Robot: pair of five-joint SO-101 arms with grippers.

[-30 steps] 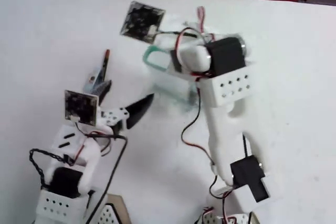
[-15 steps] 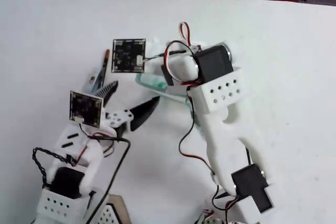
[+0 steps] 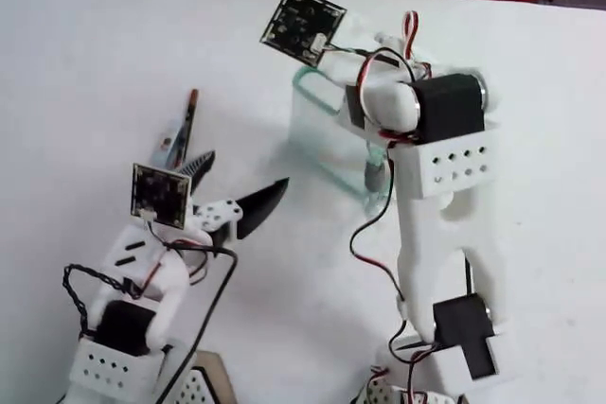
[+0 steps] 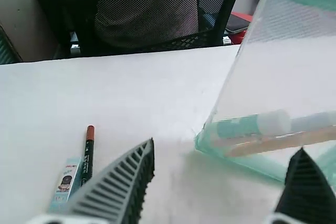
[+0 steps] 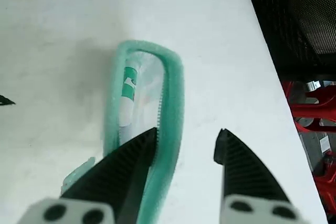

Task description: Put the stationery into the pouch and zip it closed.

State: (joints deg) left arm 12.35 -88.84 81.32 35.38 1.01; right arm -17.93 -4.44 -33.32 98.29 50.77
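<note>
The clear pouch with a teal zipper rim stands tilted up off the table at the centre. A white and teal tube and a beige stick lie at its bottom. My right gripper is open at the pouch mouth, one finger over the opening and the rim between the fingers. A brown pencil and a small blue item lie on the table left of the pouch. My left gripper is open and empty, between those two and the pouch, near its lower corner.
The white table has free room at the left and far right. A black mesh chair stands beyond the far edge. Red metal parts sit past the table's edge on the right arm's side.
The right arm swung left and then back to the right and farther away, and the pouch moved with it. The left arm barely shifted.
</note>
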